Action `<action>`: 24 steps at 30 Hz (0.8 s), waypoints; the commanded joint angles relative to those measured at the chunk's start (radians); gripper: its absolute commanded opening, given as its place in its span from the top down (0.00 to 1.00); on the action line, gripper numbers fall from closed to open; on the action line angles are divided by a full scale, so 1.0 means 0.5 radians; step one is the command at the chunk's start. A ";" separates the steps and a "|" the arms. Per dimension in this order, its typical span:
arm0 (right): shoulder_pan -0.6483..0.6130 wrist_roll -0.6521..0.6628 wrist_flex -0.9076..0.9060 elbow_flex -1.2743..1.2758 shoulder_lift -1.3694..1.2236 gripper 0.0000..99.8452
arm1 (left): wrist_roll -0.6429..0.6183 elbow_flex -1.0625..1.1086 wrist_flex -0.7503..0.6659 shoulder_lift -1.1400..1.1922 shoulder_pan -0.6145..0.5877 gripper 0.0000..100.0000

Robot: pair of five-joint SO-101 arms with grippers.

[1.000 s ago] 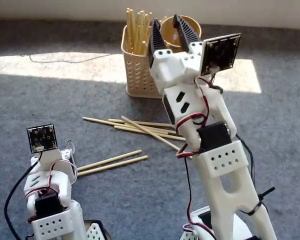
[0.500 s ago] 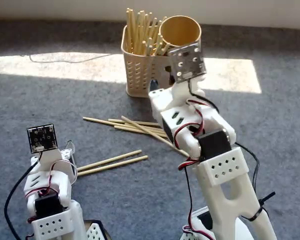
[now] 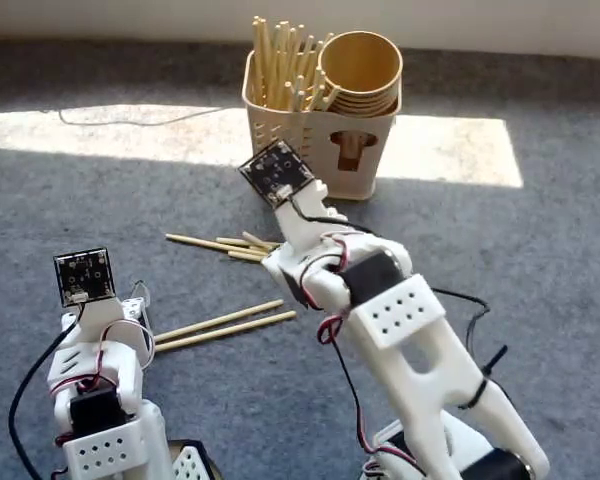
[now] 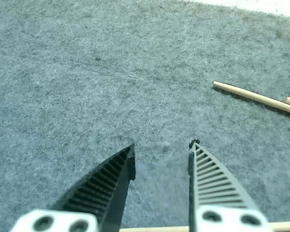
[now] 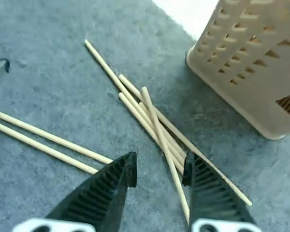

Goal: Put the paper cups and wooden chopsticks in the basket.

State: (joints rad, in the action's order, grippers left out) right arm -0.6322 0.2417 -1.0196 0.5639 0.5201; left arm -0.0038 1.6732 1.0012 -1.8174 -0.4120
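Basket [image 3: 280, 150]: pale slotted tub, upright on the carpet [image 3: 540, 260] at the far side, partly in a band of sunlight.
Cups [image 3: 360, 65]: nested stack of paper cups standing in the basket, on its right as the high view shows it; mouth up, rim above the basket wall.
Stored sticks [image 3: 278, 60]: bundle of chopsticks on end in the other half of the basket, some leaning toward the cups.
Loose sticks [image 5: 153, 121]: several chopsticks crossed in a heap on the carpet, near the basket's front and apart from it.
Stick pair [image 3: 220, 319]: two chopsticks side by side on the carpet, nearer the arms' bases, apart from the heap.
Right arm [image 3: 400, 320]: bent low over the heap, wrist turned down.
Right gripper [image 5: 160, 164]: jaws apart, holding nothing; over the heap's near end, with one stick running between the jaws close to one of them. Contact cannot be told.
Left arm [image 3: 95, 370]: folded at the near left, beside the stick pair.
Left gripper [image 4: 162, 145]: jaws apart, empty, over the carpet; one chopstick lies beyond its tips, another crosses beneath its base.
Cable [image 3: 110, 120]: thin line on the sunlit carpet, left of the basket.
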 commanded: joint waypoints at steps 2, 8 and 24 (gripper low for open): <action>-0.051 0.092 -0.023 -0.213 -0.376 0.83 | 0.018 0.044 -0.034 -0.017 -0.017 0.82; -0.051 0.095 -0.023 -0.453 -0.815 0.83 | 0.018 0.044 -0.034 -0.017 -0.017 0.82; 0.075 0.095 -0.011 -0.907 -1.527 0.83 | 0.018 0.044 -0.034 -0.017 -0.014 0.82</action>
State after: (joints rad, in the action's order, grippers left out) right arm -0.6107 0.2754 -1.0242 0.1711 -0.2317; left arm -0.0038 1.6732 1.0012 -1.8174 -0.4120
